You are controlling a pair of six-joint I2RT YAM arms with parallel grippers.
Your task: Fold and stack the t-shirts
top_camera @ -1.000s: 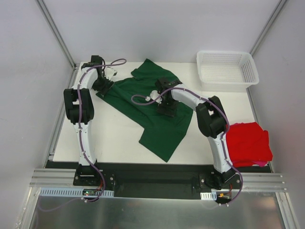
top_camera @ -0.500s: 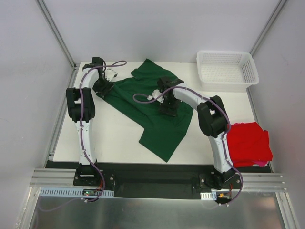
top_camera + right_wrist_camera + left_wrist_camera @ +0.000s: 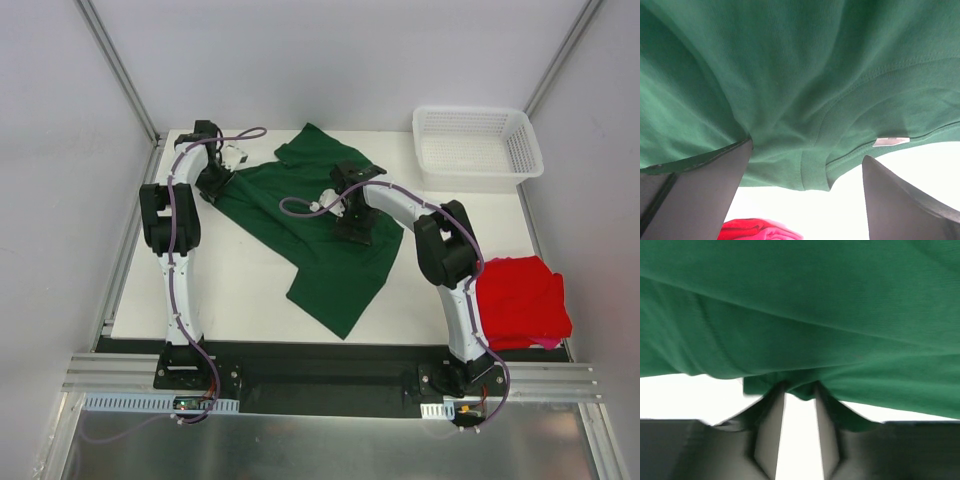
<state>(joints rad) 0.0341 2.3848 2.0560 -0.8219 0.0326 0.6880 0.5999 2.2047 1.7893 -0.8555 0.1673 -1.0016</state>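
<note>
The dark green t-shirt [image 3: 320, 230] lies spread and creased across the middle of the table. My left gripper [image 3: 215, 182] is at its far-left edge. In the left wrist view the jaws [image 3: 800, 386] stand narrow round a bunched bit of the green hem [image 3: 802, 390], and their tips show in front of the cloth. My right gripper [image 3: 355, 228] sits low on the shirt's middle. It is open wide, with the collar seam [image 3: 812, 170] between its fingers and a white label [image 3: 890, 141] just beyond the right finger's tip. The red t-shirt [image 3: 520, 300] lies folded at the near right.
A white mesh basket [image 3: 478, 148] stands at the far right corner. Bare white tabletop [image 3: 240, 290] shows on the near left. Metal frame posts rise at both back corners. The red t-shirt [image 3: 755, 230] shows below the right wrist's fingers.
The left jaws have narrowed round the shirt's edge. The shirt's near corner has shifted slightly left. The right arm has barely moved.
</note>
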